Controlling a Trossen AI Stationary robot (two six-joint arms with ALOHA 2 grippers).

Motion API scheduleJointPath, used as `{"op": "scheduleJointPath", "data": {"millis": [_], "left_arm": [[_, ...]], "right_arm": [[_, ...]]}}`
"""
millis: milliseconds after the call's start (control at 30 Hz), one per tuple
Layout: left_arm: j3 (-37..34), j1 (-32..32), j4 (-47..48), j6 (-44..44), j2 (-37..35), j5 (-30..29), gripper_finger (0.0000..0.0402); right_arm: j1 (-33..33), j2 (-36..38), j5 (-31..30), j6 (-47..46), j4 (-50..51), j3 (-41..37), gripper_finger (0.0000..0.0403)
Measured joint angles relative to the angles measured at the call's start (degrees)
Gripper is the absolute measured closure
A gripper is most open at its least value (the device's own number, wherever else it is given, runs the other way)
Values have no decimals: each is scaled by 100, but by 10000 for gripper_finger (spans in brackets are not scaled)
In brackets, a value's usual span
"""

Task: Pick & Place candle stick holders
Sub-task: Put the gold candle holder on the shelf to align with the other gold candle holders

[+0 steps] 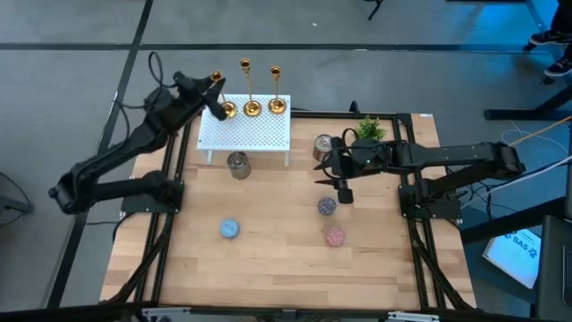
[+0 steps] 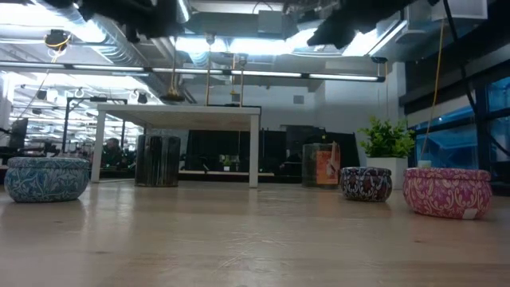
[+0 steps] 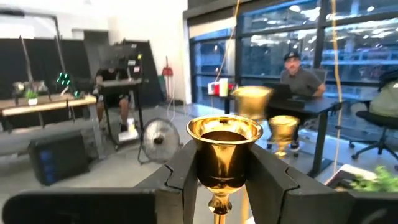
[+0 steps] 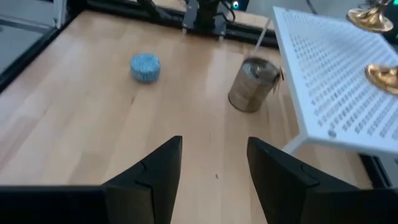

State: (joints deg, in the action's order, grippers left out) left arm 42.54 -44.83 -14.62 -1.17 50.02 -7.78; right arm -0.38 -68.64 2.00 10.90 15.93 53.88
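Note:
Three gold candlesticks are in a row, two standing on and the left one held just above a white perforated shelf (image 1: 246, 134) at the table's far side: left (image 1: 228, 110), middle (image 1: 252, 107) and right (image 1: 278, 105). My left gripper (image 1: 217, 93) is at the top of the left candlestick and is shut on its cup (image 3: 224, 146). The other two cups (image 3: 252, 102) (image 3: 284, 129) show beyond it. My right gripper (image 1: 342, 185) hangs open and empty over the table's middle right, its fingers (image 4: 158, 171) apart above bare wood. My left gripper pinches the left candlestick's cup (image 3: 224, 168) between its two fingers (image 3: 183, 177), one on each side, just under the flared rim. The fingers come about level from the table's left. The candlestick stays upright, with its base (image 1: 228, 110) just above the shelf.
A silver tin (image 1: 238, 165) stands in front of the shelf and a copper tin (image 1: 323, 146) to its right. A small plant (image 1: 369, 130) is at the far right. Blue (image 1: 231, 229), speckled (image 1: 327, 206) and pink (image 1: 335, 236) discs lie on the near half.

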Motion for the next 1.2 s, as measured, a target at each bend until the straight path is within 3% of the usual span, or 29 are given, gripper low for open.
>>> {"op": "scheduleJointPath", "data": {"millis": [367,633,867,1200], "left_arm": [[109,-935,-659,345,1294,572,305],[125,-1131,-791,494,1401,685,304],[125,-1124,-800,643,1401,943,277],[125,-1109,-779,501,1401,945,294]], "right_arm": [[-276,48,17,-321,-578,-606,217],[-350,48,15,-339,-699,-630,217],[-348,48,-31,-299,-734,-630,217],[-348,48,-31,-297,-758,-630,217]]}}
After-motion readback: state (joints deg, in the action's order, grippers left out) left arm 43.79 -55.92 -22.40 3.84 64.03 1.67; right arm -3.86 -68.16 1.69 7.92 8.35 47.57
